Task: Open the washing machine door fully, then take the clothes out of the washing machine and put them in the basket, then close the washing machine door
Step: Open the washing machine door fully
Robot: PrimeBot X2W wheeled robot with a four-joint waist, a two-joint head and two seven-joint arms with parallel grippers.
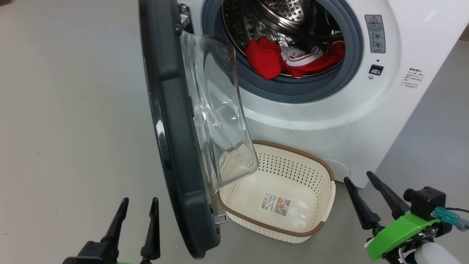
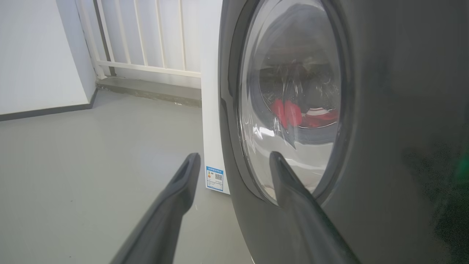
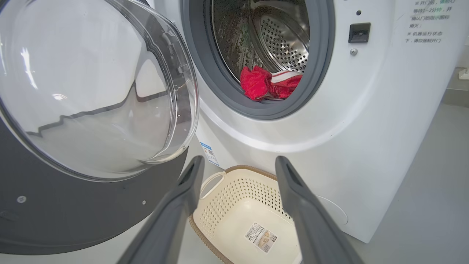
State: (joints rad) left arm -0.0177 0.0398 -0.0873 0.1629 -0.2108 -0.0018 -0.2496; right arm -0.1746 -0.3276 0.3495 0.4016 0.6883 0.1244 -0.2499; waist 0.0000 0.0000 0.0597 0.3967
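Bare laundry corner: white washing machine [image 1: 311,121], grey floor [image 1: 73,110], railing [image 2: 146,68]

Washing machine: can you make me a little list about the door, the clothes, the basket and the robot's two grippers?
washing machine: white front-loader, steel drum showing
washing machine door: swung open, its lower part in front of the basket's left end
clothes: red with white stripes, lying low in the drum
basket: on the floor before the machine, no clothes inside, sticker on its base
left gripper: open, empty, beside the door's outer face
right gripper: open, empty, right of the basket
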